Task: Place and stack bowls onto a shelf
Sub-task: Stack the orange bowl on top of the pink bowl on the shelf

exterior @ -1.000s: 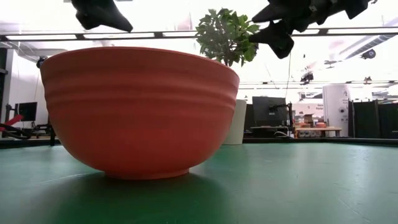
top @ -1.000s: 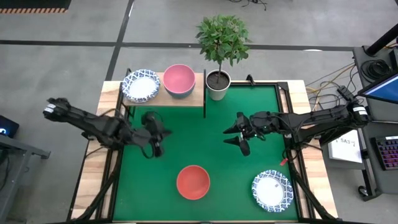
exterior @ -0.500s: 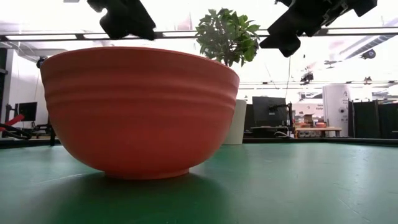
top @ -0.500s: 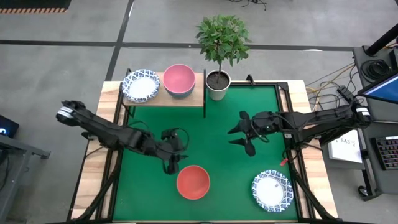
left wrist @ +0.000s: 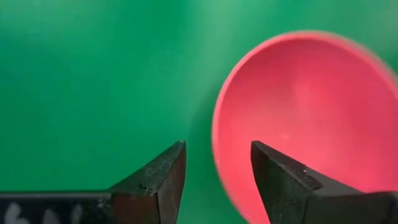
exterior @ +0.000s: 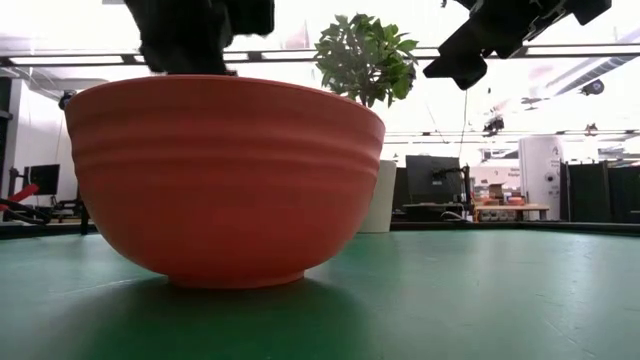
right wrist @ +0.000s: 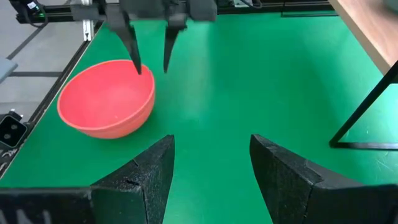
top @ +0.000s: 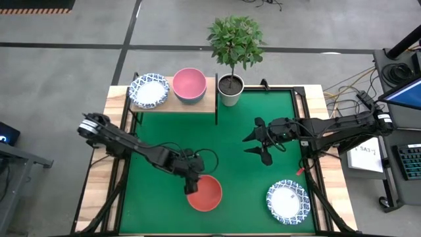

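Observation:
A red bowl (top: 204,193) stands upright on its base on the green mat (top: 217,145), near the front edge. My left gripper (top: 191,186) hangs open over the bowl's left rim (left wrist: 216,143). One finger (right wrist: 137,62) stands inside the rim line and the other outside, and no touch shows. My right gripper (top: 256,139) hovers open above the mat's right half, with nothing between its fingers. The wooden shelf (top: 197,105) at the far left carries a blue-patterned white plate (top: 148,90) and a pink bowl (top: 189,84) side by side. Another patterned plate (top: 287,201) sits on the mat at the near right.
A white plant pot (top: 231,90) with a leafy plant stands just right of the shelf at the mat's far edge. The shelf's thin black leg (right wrist: 367,106) comes down onto the mat. Bare mat lies between the red bowl and the shelf.
My left gripper has swung from the mat's left middle toward the near edge and the right. It has come down over the red bowl's left rim and has opened. My right gripper has drifted a little toward the right edge. The bowls have not moved.

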`<action>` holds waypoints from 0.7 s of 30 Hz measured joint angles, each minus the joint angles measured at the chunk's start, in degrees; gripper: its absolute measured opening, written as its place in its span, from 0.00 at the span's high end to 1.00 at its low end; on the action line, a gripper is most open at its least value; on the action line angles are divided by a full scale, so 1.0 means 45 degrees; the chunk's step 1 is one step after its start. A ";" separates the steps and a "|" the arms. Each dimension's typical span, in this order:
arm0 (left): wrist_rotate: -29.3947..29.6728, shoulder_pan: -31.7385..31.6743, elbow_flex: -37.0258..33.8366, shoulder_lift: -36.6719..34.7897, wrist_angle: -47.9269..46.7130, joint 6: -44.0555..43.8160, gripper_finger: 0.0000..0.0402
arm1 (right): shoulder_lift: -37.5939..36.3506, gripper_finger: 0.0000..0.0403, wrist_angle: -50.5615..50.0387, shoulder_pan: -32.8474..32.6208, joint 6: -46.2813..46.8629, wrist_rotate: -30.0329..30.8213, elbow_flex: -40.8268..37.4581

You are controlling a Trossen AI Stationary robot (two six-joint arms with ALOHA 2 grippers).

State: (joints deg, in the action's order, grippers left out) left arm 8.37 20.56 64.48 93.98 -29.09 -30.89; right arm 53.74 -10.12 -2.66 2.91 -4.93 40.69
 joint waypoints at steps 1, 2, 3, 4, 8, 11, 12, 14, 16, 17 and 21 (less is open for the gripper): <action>-0.0009 0.0000 0.0064 0.0241 -0.0141 -0.0128 0.60 | 0.0000 0.51 -0.0001 0.0000 -0.0007 0.0000 0.0000; -0.0055 -0.0005 0.0109 0.0463 -0.0271 -0.0254 0.60 | 0.0000 0.51 0.0002 0.0000 -0.0009 0.0000 0.0000; -0.0232 -0.0005 0.0153 0.0644 -0.0316 -0.0306 0.61 | 0.0000 0.51 0.0002 0.0000 -0.0023 0.0000 0.0000; -0.0479 -0.0010 0.0226 0.0801 -0.0274 -0.0326 0.61 | 0.0000 0.51 0.0002 0.0000 -0.0087 0.0000 0.0000; -0.1021 -0.0001 0.0368 0.0971 -0.0102 -0.0674 0.65 | 0.0000 0.51 0.0002 0.0000 -0.0288 0.0000 0.0000; -0.1050 0.0004 0.0285 0.0971 -0.0153 -0.0951 0.72 | 0.0000 0.51 0.0002 0.0000 -0.0313 -0.0004 0.0000; -0.1045 0.0001 0.0266 0.0971 -0.0141 -0.0998 0.76 | 0.0000 0.51 0.0002 0.0000 -0.0317 -0.0004 0.0000; -0.1035 -0.0003 0.0228 0.0971 -0.0119 -0.1045 0.85 | 0.0000 0.51 -0.0002 0.0000 -0.0321 -0.0001 0.0000; -0.1022 -0.0010 0.0172 0.0971 -0.0094 -0.1086 0.95 | 0.0000 0.51 0.0001 0.0000 -0.0328 0.0000 0.0000; -0.0998 -0.0010 0.0146 0.0971 -0.0089 -0.1170 0.97 | 0.0000 0.51 -0.0002 0.0000 -0.0328 -0.0002 0.0000; -0.0982 -0.0010 0.0066 0.0971 -0.0032 -0.1358 0.99 | 0.0000 0.51 -0.0002 0.0000 -0.0323 -0.0002 0.0000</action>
State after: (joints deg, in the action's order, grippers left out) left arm 3.95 20.51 64.77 98.35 -29.24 -37.00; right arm 53.74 -10.13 -2.66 1.45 -4.94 40.69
